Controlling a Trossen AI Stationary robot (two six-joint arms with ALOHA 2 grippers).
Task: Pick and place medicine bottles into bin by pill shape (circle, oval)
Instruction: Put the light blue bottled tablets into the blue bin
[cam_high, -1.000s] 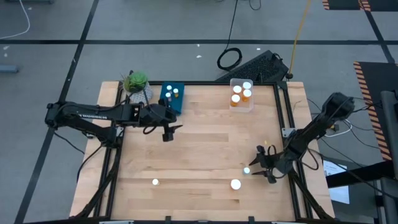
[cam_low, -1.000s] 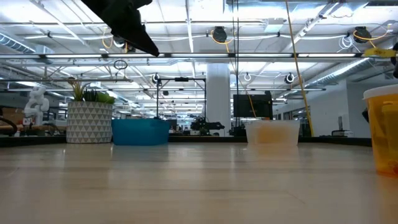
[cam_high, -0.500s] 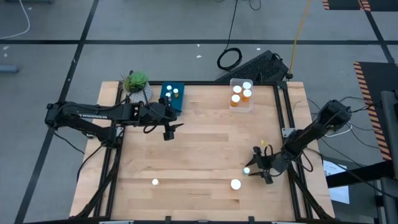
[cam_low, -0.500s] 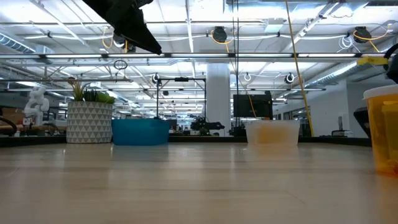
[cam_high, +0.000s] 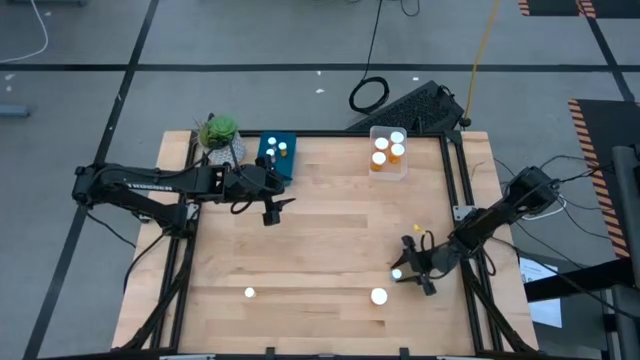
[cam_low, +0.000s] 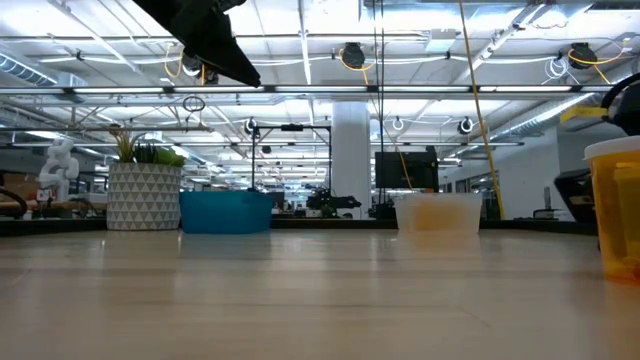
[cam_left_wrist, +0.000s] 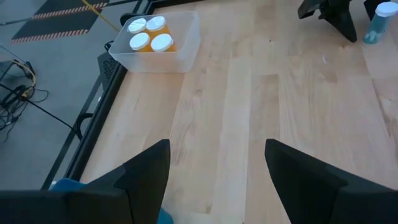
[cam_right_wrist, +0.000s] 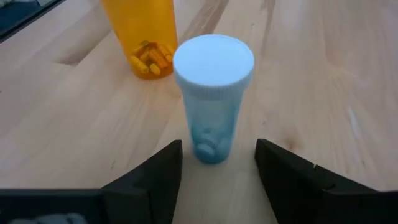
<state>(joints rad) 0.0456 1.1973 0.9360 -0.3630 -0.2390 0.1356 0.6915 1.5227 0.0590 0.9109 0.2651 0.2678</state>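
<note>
My right gripper (cam_right_wrist: 214, 171) was low over the table (cam_high: 330, 220), fingers spread apart, with a pale blue bottle (cam_right_wrist: 212, 96) standing upright between them, not yet grasped. An orange bottle (cam_right_wrist: 140, 34) stood just behind. My left gripper (cam_left_wrist: 217, 168) hung open near the blue bin (cam_high: 277, 155).

light: bright, even overhead | shadows: soft | low view: near tabletop blurred | glare: ceiling lamps

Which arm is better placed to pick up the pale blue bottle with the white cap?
The right: its open gripper has fingers on both sides of the pale blue white-capped bottle. The left gripper hovers near the blue bin.
</note>
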